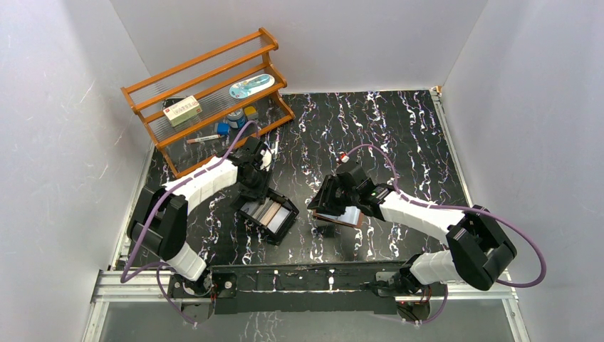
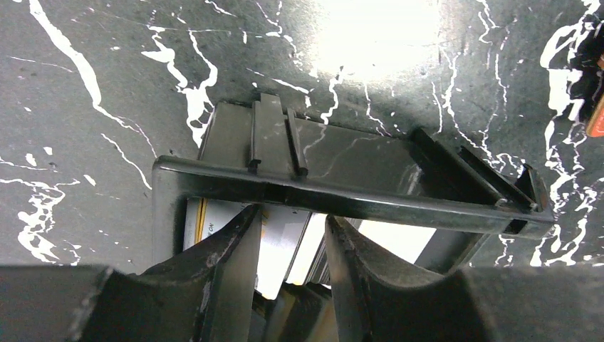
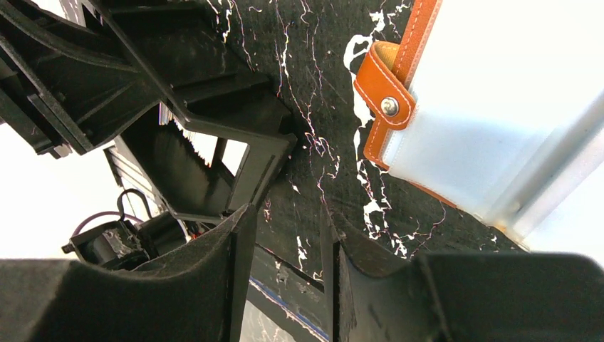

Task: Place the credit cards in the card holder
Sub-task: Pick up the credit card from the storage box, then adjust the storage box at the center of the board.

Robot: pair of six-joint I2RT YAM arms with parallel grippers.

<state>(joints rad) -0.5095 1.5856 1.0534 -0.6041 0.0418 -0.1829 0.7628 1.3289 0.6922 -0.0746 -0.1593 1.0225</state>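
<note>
The credit cards point(image 1: 269, 212) lie in a shallow black tray point(image 1: 282, 232) that sits left of the middle of the tabletop point(image 1: 399, 135), closer to the near edge than the far one. From above they show as a row of silver, tan and pale strips. In the left wrist view the cards point(image 2: 288, 246) lie side by side behind the tray's point(image 2: 342, 196) raised rim: a silver one in the middle, a white one to its right and a yellow-edged one to its left. The left gripper point(image 1: 256, 203) reaches down into the tray. Its fingers point(image 2: 228, 271) are spread, and the silver card shows in the gap between them, but nothing is pinched. The card holder point(image 1: 346, 216), a brown leather wallet, lies open just right of the tray, near the middle of the tabletop and towards the near edge. The right gripper point(image 1: 325, 202) hangs over the holder's left end. In the right wrist view the holder point(image 3: 456, 121) fills the upper right, with pale inner pockets facing up and a small metal snap stud point(image 3: 389, 107) on its orange-brown tab. The right gripper point(image 3: 286, 214) has its fingers apart with only the marbled tabletop between them. Whether they touch the holder cannot be told. A wooden rack point(image 1: 206, 92) holding small items stands at the far left corner.
</note>
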